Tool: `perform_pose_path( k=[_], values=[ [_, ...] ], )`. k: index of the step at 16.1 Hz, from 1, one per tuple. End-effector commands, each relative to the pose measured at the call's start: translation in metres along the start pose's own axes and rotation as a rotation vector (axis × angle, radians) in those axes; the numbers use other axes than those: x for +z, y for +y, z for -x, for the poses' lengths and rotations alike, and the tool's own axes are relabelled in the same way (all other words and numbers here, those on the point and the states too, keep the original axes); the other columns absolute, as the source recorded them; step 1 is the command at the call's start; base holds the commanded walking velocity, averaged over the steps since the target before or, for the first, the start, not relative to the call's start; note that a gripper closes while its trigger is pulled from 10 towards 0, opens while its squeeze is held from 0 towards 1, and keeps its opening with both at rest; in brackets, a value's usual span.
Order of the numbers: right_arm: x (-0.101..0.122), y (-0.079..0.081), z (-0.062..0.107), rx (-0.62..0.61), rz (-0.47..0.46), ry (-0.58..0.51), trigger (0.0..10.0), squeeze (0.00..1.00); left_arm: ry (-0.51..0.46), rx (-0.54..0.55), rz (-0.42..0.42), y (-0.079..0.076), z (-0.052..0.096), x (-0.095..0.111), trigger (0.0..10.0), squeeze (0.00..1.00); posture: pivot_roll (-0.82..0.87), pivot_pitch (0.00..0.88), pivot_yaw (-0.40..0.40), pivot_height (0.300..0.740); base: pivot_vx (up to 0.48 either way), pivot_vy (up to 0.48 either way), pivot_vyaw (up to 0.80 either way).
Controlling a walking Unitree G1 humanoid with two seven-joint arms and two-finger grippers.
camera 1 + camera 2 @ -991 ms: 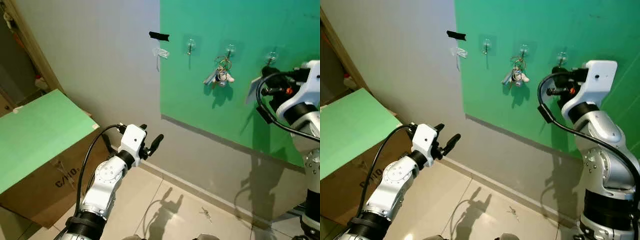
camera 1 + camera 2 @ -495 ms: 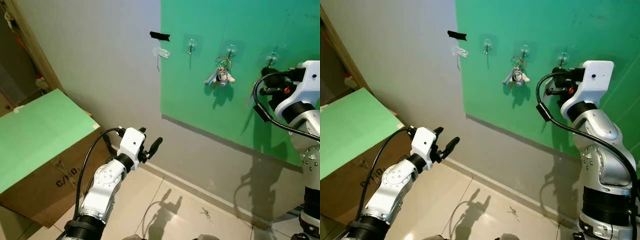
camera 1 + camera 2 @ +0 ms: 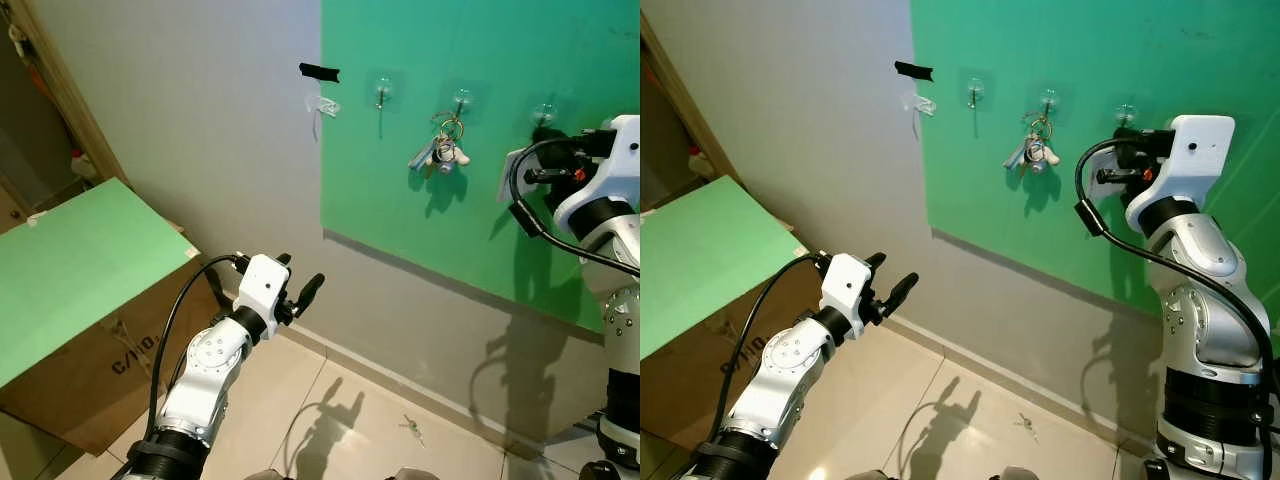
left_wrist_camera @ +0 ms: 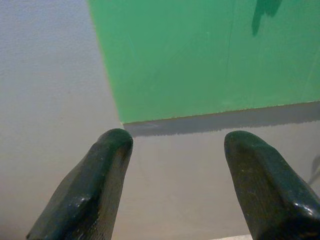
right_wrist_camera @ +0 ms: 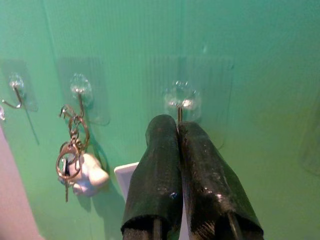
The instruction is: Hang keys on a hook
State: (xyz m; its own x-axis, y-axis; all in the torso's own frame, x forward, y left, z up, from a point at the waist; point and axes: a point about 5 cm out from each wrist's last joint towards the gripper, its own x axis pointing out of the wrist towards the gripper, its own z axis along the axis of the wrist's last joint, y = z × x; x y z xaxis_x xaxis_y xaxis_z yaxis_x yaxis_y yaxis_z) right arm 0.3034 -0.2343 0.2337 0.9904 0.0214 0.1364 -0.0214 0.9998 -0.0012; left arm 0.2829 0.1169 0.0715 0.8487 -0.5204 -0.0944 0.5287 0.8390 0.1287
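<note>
Three clear hooks are stuck on the green board (image 3: 400, 200). A bunch of keys (image 3: 441, 151) with a white charm hangs from the middle hook (image 3: 461, 99). My right gripper (image 3: 543, 133) is raised to the right hook (image 5: 180, 99), its tips just under it. Its fingers are shut, and a white tag (image 3: 512, 172) hangs from them; what else it holds is hidden. The hanging keys (image 5: 75, 165) are beside it in the right wrist view. My left gripper (image 3: 300, 285) is held low in front of the wall, open, with nothing between its fingers (image 4: 95, 175).
A cardboard box with a green top (image 3: 80, 260) stands at the left by a door frame. Black tape (image 3: 319, 71) and a small white clip (image 3: 322, 104) are on the grey wall. A small metal item (image 3: 411, 427) lies on the tiled floor.
My right gripper has moved a little with the white tag, closer to the right hook. The left arm dropped slightly at first and has stayed put since.
</note>
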Motion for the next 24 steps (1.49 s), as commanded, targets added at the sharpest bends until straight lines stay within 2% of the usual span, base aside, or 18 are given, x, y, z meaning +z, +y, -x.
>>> perform_pose_path(
  k=[1,2,9,13,16,17,18,19,21,22,24],
  values=[
    [0.006,-0.002,-0.002,-0.012,0.001,-0.029,10.0,0.00,-0.009,-0.007,-0.025,0.001,0.001,0.003,10.0,0.00,-0.15,0.000,0.063,0.722,0.000,0.000,0.00],
    [0.006,-0.001,-0.003,-0.012,0.000,-0.028,10.0,0.00,-0.010,-0.007,-0.025,0.000,0.001,0.003,10.0,0.00,-0.15,0.000,0.063,0.722,0.000,0.000,0.00],
    [-0.008,0.003,-0.005,-0.004,-0.167,0.056,10.0,0.00,-0.003,-0.008,-0.019,-0.002,0.002,0.003,10.0,0.00,-0.14,0.000,0.057,0.722,0.000,0.000,0.00],
    [-0.012,0.000,-0.006,-0.014,-0.354,0.098,10.0,0.00,0.001,-0.001,-0.011,-0.003,0.005,0.002,10.0,0.00,-0.14,0.000,0.052,0.722,0.000,0.000,0.00],
    [-0.013,-0.002,-0.007,-0.028,-0.422,0.106,10.0,0.00,0.007,0.000,-0.013,-0.003,0.006,0.002,10.0,0.00,-0.13,0.000,0.052,0.722,0.000,0.000,0.00],
    [-0.013,-0.003,-0.007,-0.041,-0.408,0.097,10.0,0.00,0.008,0.000,-0.013,-0.003,0.007,0.002,10.0,0.00,-0.13,0.000,0.052,0.722,0.000,0.000,0.00],
    [-0.011,-0.004,-0.006,-0.069,-0.238,0.079,10.0,0.00,0.009,-0.002,-0.014,-0.003,0.007,0.002,10.0,0.00,-0.13,0.000,0.054,0.722,0.000,0.000,0.00],
    [-0.010,-0.004,-0.006,-0.085,-0.129,0.062,10.0,0.00,0.010,-0.003,-0.015,-0.003,0.007,0.002,10.0,0.00,-0.13,0.000,0.053,0.722,0.000,0.000,0.00],
    [-0.010,-0.002,-0.005,-0.111,0.013,0.033,10.0,0.00,0.011,-0.007,-0.018,-0.004,0.008,0.002,10.0,0.00,-0.13,0.000,0.052,0.722,0.000,0.000,0.00],
    [-0.010,-0.003,-0.005,-0.128,0.014,0.018,10.0,1.00,0.011,-0.008,-0.019,-0.004,0.008,0.002,10.0,0.00,-0.13,0.000,0.051,0.722,0.000,0.000,0.00],
    [-0.009,-0.005,-0.004,-0.143,-0.013,0.002,10.0,1.00,0.011,-0.010,-0.020,-0.004,0.008,0.002,10.0,0.00,-0.14,0.000,0.051,0.722,0.000,0.000,0.00]
  ],
)
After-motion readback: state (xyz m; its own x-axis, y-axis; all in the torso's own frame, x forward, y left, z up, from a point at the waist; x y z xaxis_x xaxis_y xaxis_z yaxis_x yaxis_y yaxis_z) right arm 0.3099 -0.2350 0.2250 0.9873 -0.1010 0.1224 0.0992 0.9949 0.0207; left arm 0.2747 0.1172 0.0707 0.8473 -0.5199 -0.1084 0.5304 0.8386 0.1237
